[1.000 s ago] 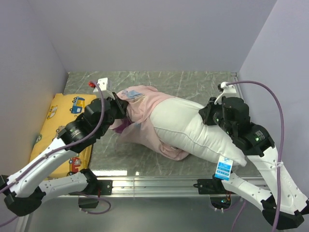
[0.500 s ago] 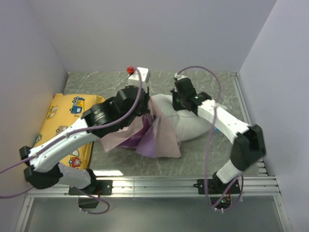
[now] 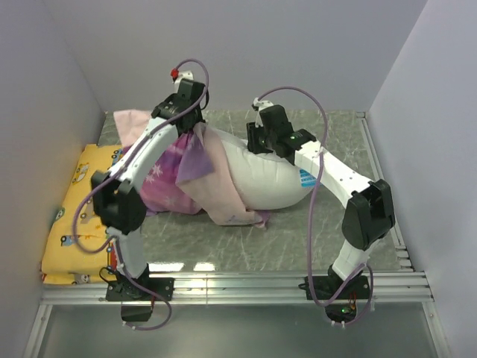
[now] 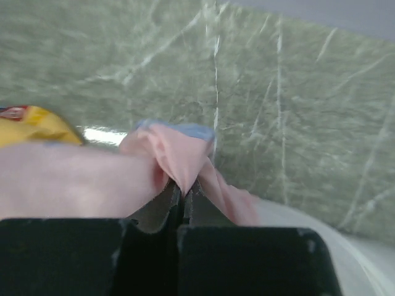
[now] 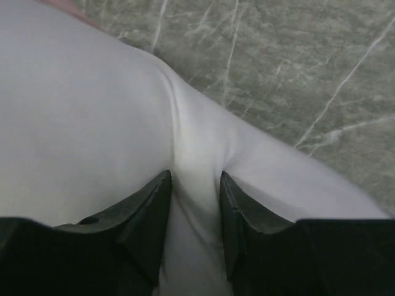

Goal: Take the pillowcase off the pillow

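The white pillow (image 3: 268,175) lies across the table's middle, its right part bare with a small tag at its right end. The purple-pink pillowcase (image 3: 168,175), pale pink inside, is bunched over the pillow's left part. My left gripper (image 3: 190,128) is at the far side, shut on a pinched fold of the pillowcase (image 4: 179,157). My right gripper (image 3: 257,145) is opening around a fold of the pillow's far edge (image 5: 196,185); its fingers (image 5: 148,216) press into the white fabric.
A yellow cushion (image 3: 74,224) with cartoon vehicles lies at the table's left edge. Grey walls enclose the back and both sides. A metal rail (image 3: 246,283) runs along the near edge. Grey marbled tabletop (image 3: 335,246) shows at the right.
My left gripper has moved farther back, pulling the pillowcase with it. My right gripper has begun to open on the pillow, shifted slightly farther back.
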`<state>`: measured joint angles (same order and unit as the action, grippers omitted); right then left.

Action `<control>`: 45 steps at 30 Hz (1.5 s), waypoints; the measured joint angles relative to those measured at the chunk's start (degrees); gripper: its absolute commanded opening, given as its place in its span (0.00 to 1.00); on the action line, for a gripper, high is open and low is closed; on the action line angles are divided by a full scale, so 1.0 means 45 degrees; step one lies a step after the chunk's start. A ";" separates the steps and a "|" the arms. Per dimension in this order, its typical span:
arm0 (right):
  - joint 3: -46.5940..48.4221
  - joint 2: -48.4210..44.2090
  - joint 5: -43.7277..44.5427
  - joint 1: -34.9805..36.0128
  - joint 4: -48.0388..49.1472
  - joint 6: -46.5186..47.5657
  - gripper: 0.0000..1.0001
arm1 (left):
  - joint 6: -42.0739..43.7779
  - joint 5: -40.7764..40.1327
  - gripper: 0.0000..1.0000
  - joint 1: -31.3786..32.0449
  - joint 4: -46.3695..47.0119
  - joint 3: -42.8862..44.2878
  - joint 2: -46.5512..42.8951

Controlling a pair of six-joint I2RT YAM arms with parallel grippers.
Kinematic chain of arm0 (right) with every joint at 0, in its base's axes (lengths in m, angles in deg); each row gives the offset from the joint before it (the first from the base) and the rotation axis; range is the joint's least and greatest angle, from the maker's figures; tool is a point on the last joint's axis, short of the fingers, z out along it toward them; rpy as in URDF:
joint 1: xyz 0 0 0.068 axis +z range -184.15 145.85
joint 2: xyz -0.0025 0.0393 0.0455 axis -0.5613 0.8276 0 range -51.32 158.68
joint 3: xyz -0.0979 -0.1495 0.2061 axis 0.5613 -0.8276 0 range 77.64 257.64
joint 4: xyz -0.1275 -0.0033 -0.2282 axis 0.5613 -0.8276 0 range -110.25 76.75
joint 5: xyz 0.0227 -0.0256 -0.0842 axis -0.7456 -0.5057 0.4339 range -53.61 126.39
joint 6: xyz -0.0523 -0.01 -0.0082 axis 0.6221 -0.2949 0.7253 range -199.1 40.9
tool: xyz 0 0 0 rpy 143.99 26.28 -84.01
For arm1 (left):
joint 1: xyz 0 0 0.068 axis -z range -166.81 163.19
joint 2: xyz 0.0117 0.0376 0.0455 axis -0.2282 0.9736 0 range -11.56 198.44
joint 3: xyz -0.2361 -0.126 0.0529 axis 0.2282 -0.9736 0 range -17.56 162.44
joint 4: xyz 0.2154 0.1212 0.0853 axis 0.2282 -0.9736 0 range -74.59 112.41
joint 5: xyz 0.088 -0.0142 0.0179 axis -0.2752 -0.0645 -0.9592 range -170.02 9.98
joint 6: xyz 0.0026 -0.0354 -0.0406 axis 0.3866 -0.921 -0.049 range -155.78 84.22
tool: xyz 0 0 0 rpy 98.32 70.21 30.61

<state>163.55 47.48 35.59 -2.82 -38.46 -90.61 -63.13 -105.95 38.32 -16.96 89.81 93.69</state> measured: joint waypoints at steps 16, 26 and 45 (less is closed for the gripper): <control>0.1234 -0.3813 0.3094 0.0690 -0.2234 -0.0325 0.77 | -0.1209 0.4148 0.00 -0.0379 0.3721 -0.2414 0.4541; -0.3589 -0.8874 0.4784 0.3332 -0.1948 -0.2793 0.78 | -0.2166 0.4483 0.40 -0.0413 0.3730 -0.2424 0.3453; -0.8155 -0.6581 0.5620 0.2856 0.1355 -0.4804 0.00 | 0.0209 0.3779 0.89 0.1093 0.2531 -0.2963 -0.3818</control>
<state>126.85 17.86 60.88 10.04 -32.36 -112.22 -62.19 -88.95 43.23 -5.57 76.48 76.51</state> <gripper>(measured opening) 0.032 0.875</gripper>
